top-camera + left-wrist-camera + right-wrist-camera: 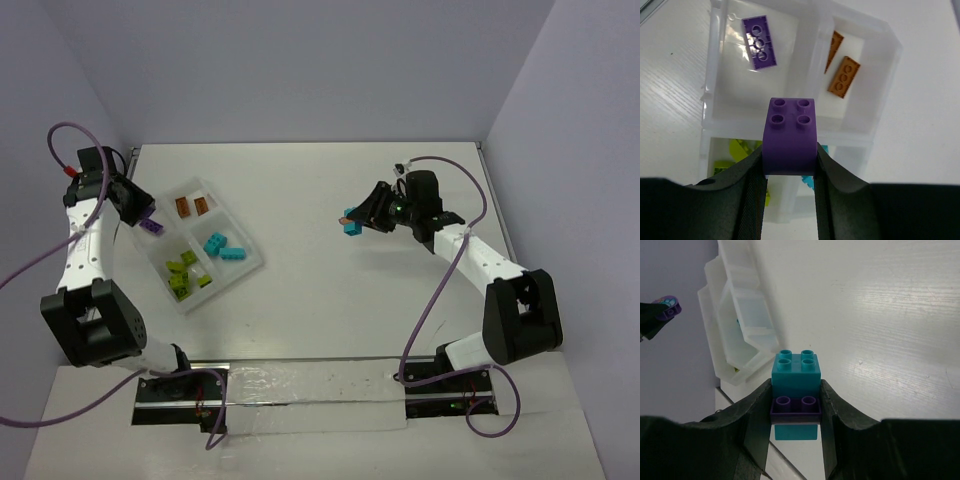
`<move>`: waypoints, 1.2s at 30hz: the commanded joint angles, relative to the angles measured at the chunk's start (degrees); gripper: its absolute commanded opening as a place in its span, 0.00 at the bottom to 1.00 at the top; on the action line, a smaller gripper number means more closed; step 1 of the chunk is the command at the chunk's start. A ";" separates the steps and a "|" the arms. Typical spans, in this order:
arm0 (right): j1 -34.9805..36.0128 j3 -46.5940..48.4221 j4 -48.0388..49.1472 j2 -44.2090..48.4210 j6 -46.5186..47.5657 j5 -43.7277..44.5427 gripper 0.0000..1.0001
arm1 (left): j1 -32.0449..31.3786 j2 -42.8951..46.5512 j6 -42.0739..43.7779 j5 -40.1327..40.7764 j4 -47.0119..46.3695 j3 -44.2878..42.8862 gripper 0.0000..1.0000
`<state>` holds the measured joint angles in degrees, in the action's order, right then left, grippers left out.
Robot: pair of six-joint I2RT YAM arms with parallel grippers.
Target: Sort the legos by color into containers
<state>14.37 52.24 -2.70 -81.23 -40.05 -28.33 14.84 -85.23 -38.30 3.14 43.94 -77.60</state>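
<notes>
My left gripper (790, 172) is shut on a purple brick (790, 134), held over the white tray (850, 137) just short of the compartment where a flat purple brick (760, 42) lies. Two orange-brown bricks (843, 76) sit in the compartment beside it. From above, turquoise bricks (225, 247) and lime green bricks (184, 270) fill the tray's (234, 222) other two compartments. Above the table's middle right, my right gripper (796, 412) is shut on a cluster: a turquoise brick (796, 371) on a purple plate (796, 409), with an orange-brown piece (345, 213) showing from above.
The tray (747, 315) lies at the left of the white table, far from the right gripper (356, 222). Lilac walls close the back and both sides. The left arm's purple cable (60, 135) loops beside the tray.
</notes>
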 commanded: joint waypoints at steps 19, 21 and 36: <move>0.04 -5.66 1.91 3.19 -0.64 -0.68 0.00 | 0.46 -6.52 1.21 -2.43 -3.86 -1.68 0.00; 0.13 -7.22 3.29 3.64 -1.44 -1.17 0.00 | 0.41 -8.00 1.03 -1.73 -3.74 -2.33 0.00; 0.09 -9.43 2.81 4.69 0.33 -0.14 0.00 | 1.39 -14.21 1.80 1.15 -6.53 -2.93 0.44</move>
<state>14.37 43.22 -1.66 -79.16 -40.97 -28.87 15.15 -98.16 -36.90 1.92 40.01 -78.09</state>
